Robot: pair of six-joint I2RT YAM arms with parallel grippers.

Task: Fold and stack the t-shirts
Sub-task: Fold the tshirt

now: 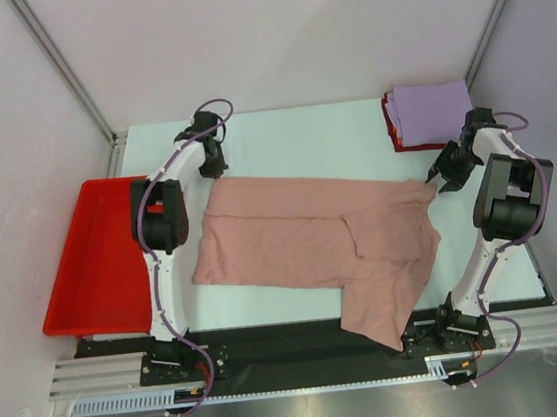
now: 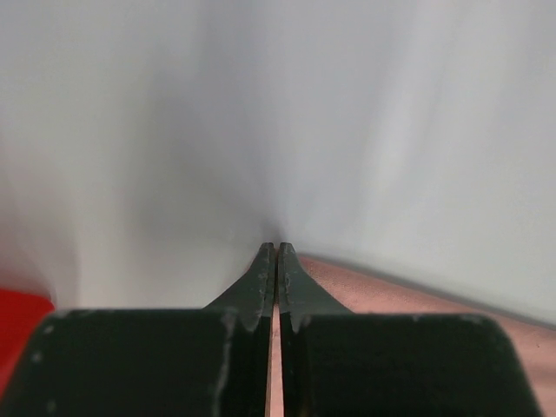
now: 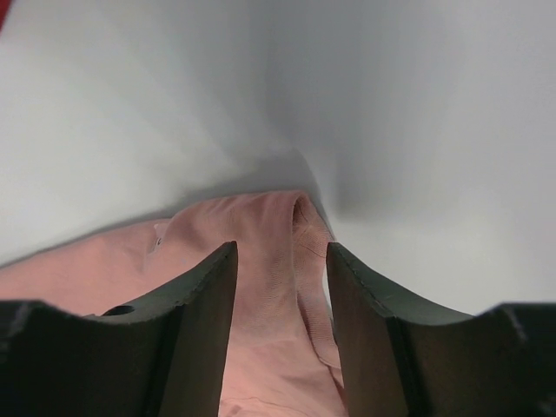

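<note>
Top external: I've the left gripper (image 1: pixel 215 165) pinched tight, apparently on the eleven-o'clock corner of the dusty-pink cloth t-shirt (image 1: pixel 302 241). The right gripper (image 1: pixel 437 178) gapes astride its three-o'clock corner, ready for folding.

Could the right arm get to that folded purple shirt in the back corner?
Probably yes: the purple shirt lies just beyond the right gripper, bare table between them, and its open jaws merely straddle a corner of the pink shirt.
</note>
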